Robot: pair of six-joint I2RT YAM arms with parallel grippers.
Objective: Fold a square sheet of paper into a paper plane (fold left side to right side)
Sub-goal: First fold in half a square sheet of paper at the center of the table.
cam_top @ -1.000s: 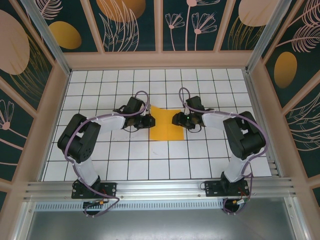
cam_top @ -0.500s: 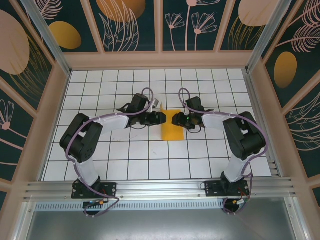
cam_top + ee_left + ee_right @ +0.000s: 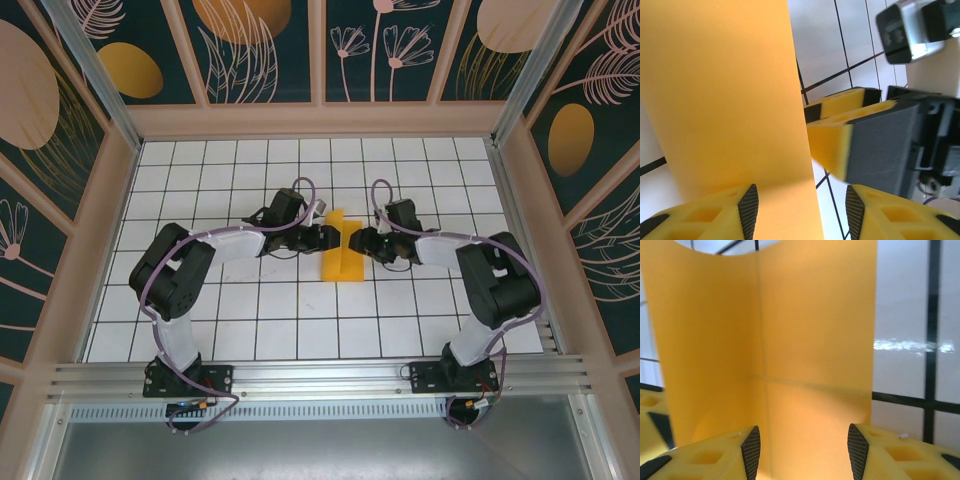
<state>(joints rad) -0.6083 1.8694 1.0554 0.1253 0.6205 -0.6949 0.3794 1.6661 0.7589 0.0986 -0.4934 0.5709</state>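
Note:
The square sheet of paper [image 3: 341, 256] is bright orange and sits mid-table, its left side curled up and over toward the right, so it looks narrow from above. My left gripper [image 3: 328, 238] touches its left edge; my right gripper [image 3: 362, 243] is at its right edge. In the left wrist view the raised paper [image 3: 725, 100] leans over the left finger, and the left gripper [image 3: 801, 214] stands open, facing the right gripper's yellow fingers [image 3: 832, 145]. The right wrist view has the creased paper [image 3: 790, 340] standing in front of the open right gripper [image 3: 804, 452].
The white grid table [image 3: 250, 320] is fenced by wooden walls on three sides, with a metal rail at the near edge. Both arms reach inward, their elbows out at left [image 3: 165, 275] and right [image 3: 495, 275].
The sheet's left side was just starting to lift a second ago. The left gripper has moved right, pushing the left side up and over, and the two grippers have closed in on each other.

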